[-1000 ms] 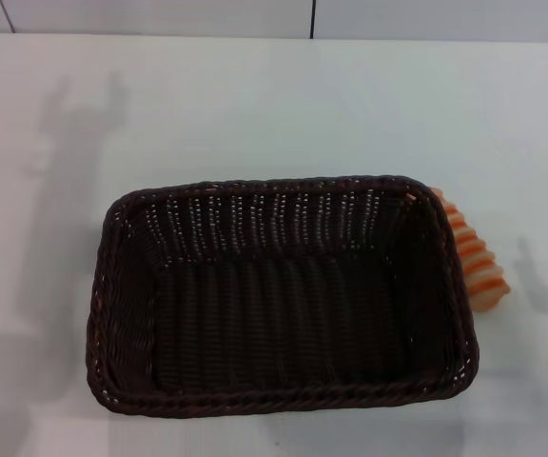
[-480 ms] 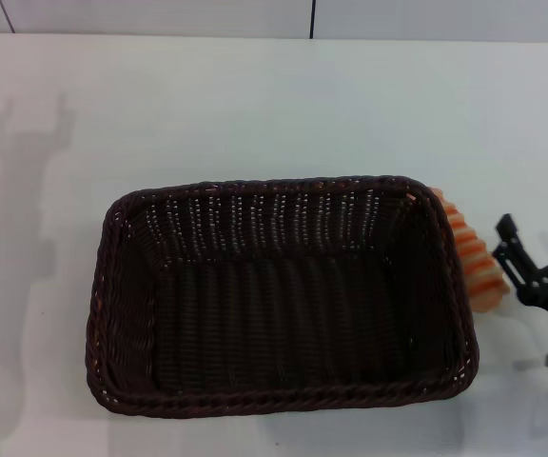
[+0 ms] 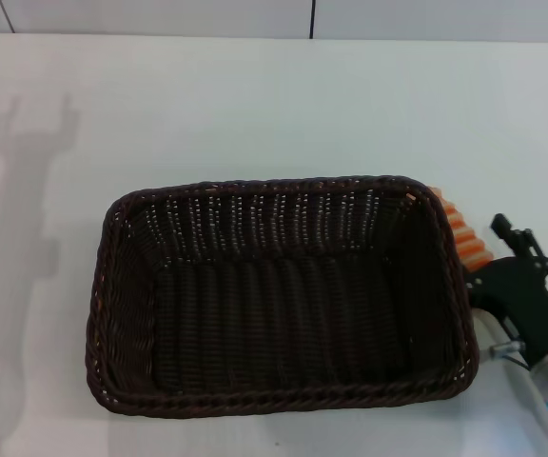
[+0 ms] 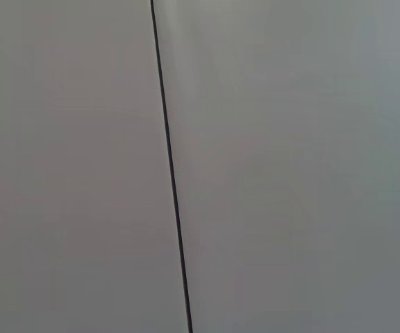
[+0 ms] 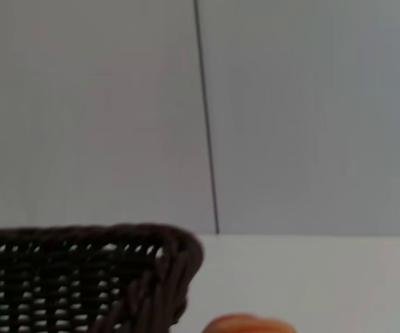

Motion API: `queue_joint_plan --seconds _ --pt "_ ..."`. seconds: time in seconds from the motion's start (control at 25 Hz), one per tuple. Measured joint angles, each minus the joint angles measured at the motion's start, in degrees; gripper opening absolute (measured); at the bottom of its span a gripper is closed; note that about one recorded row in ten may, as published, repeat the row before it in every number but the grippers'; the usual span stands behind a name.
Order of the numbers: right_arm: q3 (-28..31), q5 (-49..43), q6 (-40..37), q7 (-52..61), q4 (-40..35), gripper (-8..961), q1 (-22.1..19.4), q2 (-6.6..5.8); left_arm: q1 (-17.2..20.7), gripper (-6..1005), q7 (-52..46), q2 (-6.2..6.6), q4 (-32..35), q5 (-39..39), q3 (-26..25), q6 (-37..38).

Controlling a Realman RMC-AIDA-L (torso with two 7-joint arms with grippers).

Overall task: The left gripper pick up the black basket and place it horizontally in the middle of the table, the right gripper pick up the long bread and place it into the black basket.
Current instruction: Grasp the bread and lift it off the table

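Observation:
The black basket [image 3: 274,183] lies lengthwise across the middle of the white table [image 3: 255,105], and it is empty. Its corner also shows in the right wrist view [image 5: 165,253]. The long bread [image 3: 460,231], beige with orange stripes, lies on the table against the basket's right end. Its near end is hidden behind my right gripper [image 3: 489,257]. A sliver of the bread shows in the right wrist view [image 5: 248,325]. The right gripper is low at the bread's near end and looks open. The left gripper is out of view.
A grey wall with a dark vertical seam [image 3: 312,17] stands behind the table's far edge; the left wrist view shows only this wall [image 4: 172,180]. An arm's shadow [image 3: 27,152] falls on the table's left side.
My right gripper has come in from the right edge to the bread's near end, now covering it. The arm shadow on the left has shifted further left. Basket and bread have not moved.

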Motion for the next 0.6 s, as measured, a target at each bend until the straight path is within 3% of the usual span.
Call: queue_joint_plan --seconds 0.2,0.52,0.6 --pt "0.17 0.00 2.44 0.03 1.65 749 1.42 -0.18 -0.31 713 0.00 0.00 0.69 0.04 0.21 -0.11" --pt "1.55 1.82 0.18 0.02 2.50 716 -0.75 -0.29 -0.41 712 -0.01 0.02 1.13 0.23 1.03 0.06" --pt "2.27 2.21 -1.60 0.01 2.50 619 -1.67 -0.28 -0.41 712 -0.01 0.07 1.31 0.22 1.09 -0.07"
